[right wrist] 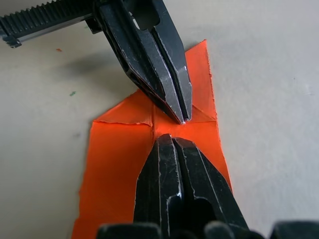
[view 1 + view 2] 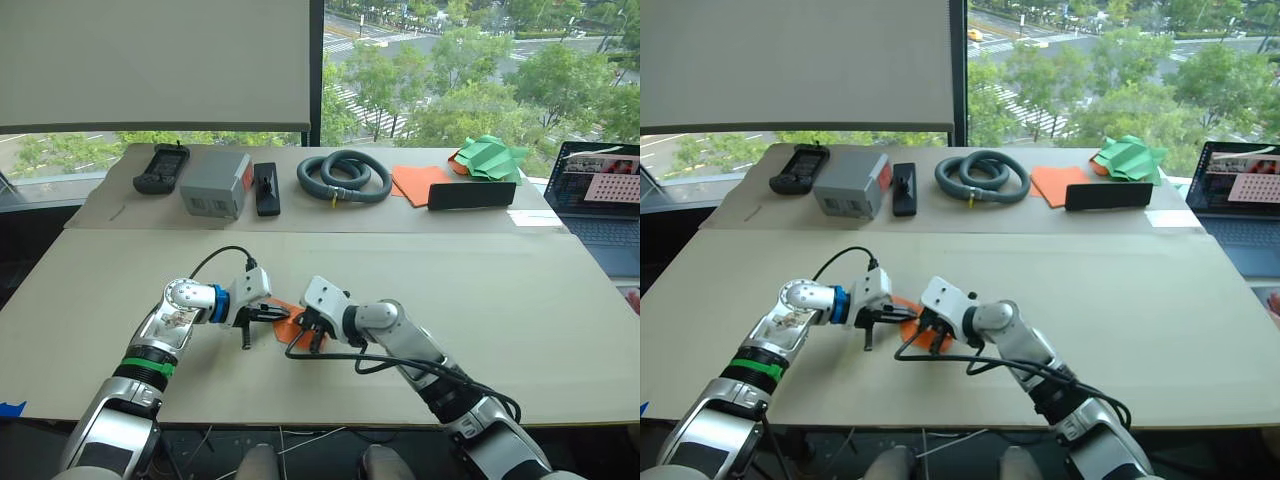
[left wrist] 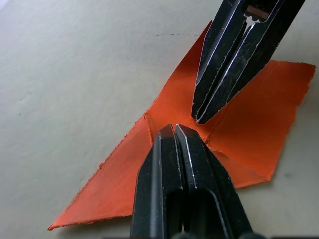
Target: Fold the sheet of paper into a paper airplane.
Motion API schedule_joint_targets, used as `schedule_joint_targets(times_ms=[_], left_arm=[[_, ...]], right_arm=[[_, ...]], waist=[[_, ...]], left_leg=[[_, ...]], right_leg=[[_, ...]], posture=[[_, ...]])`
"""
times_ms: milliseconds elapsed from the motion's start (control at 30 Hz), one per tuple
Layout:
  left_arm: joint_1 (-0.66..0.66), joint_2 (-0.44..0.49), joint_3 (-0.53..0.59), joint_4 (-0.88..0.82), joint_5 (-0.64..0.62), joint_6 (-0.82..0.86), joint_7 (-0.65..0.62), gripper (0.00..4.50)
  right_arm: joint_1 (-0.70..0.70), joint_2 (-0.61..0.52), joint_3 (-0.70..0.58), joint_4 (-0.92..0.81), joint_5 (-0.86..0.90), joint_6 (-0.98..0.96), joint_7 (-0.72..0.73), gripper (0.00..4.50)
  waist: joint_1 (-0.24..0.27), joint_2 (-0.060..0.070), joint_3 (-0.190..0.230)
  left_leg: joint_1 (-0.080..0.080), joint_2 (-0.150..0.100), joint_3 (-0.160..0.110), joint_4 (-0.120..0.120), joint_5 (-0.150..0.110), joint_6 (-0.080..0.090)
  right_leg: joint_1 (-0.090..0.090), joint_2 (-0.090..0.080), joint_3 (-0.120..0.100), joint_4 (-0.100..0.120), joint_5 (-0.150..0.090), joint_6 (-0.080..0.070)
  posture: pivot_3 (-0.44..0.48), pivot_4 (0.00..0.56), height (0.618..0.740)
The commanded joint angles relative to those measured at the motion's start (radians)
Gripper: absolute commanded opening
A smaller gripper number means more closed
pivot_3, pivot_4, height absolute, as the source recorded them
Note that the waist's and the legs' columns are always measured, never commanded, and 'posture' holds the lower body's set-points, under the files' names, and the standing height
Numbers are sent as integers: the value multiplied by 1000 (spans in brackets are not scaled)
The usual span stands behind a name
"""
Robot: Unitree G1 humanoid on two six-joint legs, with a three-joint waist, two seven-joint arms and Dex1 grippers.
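The sheet of paper [image 3: 249, 109], bright orange and partly folded with creases meeting at its middle, lies flat on the near table [image 2: 480, 290]. My left gripper [image 3: 174, 130] is shut, and its tip rests on the paper where the creases meet. My right gripper [image 1: 172, 139] is shut too and points at the same spot from the opposite side. The two tips nearly touch over the centre fold. In the eye views the paper [image 2: 290, 325] shows between the left gripper [image 2: 278, 314] and the right gripper [image 2: 308, 335], largely covered by them.
On the far table stand a black handset [image 2: 160, 168], a grey box [image 2: 215, 185], a black device [image 2: 266, 188], a coiled grey hose [image 2: 345, 175], smooth orange sheets [image 2: 418, 182], a black bar [image 2: 472, 194] and a green paper shape [image 2: 490, 157]. A laptop [image 2: 605, 200] sits at the right.
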Motion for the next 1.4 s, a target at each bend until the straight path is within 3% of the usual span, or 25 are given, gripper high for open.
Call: schedule_joint_targets(times_ms=[33, 500, 1400], left_arm=[[22, -8, -43, 1, 42, 10, 1, 86], [38, 8, -65, 5, 73, -1, 6, 86], [58, 35, -61, -27, 70, 6, 5, 86]], right_arm=[[14, -11, 29, 19, -17, 13, 12, 26], [74, -88, 60, 4, -35, 99, 40, 26], [232, -277, 12, -253, 31, 287, 54, 26]], waist=[[0, 1, -2], [0, 3, -20], [9, 1, -24]], left_leg=[[0, 0, 0, 0, 0, 0], [1, 0, 0, 0, -3, -4], [2, 0, 0, 0, -4, -6]], right_leg=[[0, 0, 0, 0, 0, 0], [0, 0, 0, 0, -1, 0], [1, -2, 0, -3, -2, 0]], posture=[[0, 150, 714], [0, 150, 714], [0, 150, 714]])
